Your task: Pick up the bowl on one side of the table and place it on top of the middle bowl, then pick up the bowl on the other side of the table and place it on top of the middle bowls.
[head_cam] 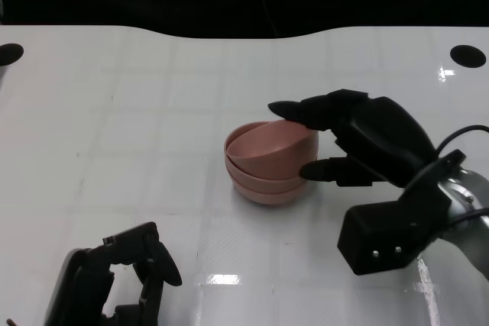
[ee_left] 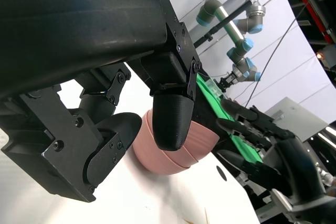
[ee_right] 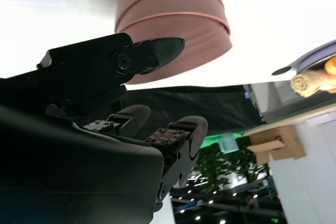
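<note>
While the top bowl [head_cam: 269,141] sits tilted on the pink stack [head_cam: 266,182] mid-table, ease the right hand [head_cam: 345,137] clear without nudging it. Fingers spread, apparently holding nothing, close beside the rim. Left hand [head_cam: 126,272] near the table's front edge, empty, fingers closed.

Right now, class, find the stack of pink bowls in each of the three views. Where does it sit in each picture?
Head view: the stack of pink bowls sits at the centre of the white table.
Left wrist view: lower middle, behind the left hand's black fingers.
Right wrist view: top centre.
Shared landmark: the right hand, beside the stack.
</note>
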You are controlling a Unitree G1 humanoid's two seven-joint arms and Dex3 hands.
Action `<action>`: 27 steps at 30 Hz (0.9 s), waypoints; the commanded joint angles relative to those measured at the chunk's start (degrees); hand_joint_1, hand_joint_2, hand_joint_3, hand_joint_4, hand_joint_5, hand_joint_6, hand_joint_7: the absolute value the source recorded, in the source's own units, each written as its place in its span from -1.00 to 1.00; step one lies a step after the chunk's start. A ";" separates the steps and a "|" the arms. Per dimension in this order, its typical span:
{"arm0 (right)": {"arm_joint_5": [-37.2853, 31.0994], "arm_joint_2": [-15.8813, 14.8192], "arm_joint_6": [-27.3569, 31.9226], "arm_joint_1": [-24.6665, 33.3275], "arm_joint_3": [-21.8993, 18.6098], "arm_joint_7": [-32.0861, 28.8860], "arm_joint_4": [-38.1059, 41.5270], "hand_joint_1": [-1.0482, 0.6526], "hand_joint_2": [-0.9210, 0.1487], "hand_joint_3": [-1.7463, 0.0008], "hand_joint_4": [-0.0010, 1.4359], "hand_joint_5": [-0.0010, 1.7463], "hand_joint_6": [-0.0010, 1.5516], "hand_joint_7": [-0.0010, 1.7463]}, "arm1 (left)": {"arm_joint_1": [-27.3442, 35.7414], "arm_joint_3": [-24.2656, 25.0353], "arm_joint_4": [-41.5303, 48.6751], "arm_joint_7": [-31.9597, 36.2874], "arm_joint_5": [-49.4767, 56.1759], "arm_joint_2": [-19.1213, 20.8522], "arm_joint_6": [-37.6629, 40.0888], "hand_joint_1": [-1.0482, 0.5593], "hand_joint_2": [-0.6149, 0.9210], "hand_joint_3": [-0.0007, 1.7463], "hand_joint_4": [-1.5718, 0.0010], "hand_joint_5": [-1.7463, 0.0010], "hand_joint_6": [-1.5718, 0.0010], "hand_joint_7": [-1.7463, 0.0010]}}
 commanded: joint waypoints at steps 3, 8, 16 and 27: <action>3.70 -3.00 -0.89 7.02 -3.80 1.47 -7.74 -0.34 -1.00 0.88 -0.60 -0.78 -0.57 -0.99 | 0.17 0.25 0.29 -0.21 0.14 0.63 0.27 0.38 0.27 0.70 -0.07 -1.00 -0.02 -0.73; 5.76 -4.48 -3.56 12.51 -6.10 1.56 -12.55 -0.33 -1.00 0.90 -0.66 -0.75 -0.60 -1.00 | 0.15 0.32 0.27 -0.07 0.39 0.61 0.48 0.38 0.28 0.68 -0.06 -1.00 -0.02 -0.72; 10.29 -3.56 -13.31 20.50 -9.91 -1.60 -13.87 -0.19 -1.00 0.97 -0.70 0.03 -0.26 -0.82 | -0.11 0.28 0.55 -0.36 0.23 0.85 0.68 0.38 0.28 0.70 -0.07 -1.00 -0.02 -0.74; 11.77 1.21 -26.55 25.62 -11.10 -6.60 -6.19 0.12 -0.98 0.89 -0.15 0.28 0.08 -0.54 | -0.66 0.70 1.87 -0.69 -0.50 1.86 1.09 0.38 0.25 0.74 -0.08 -1.00 -0.01 -0.76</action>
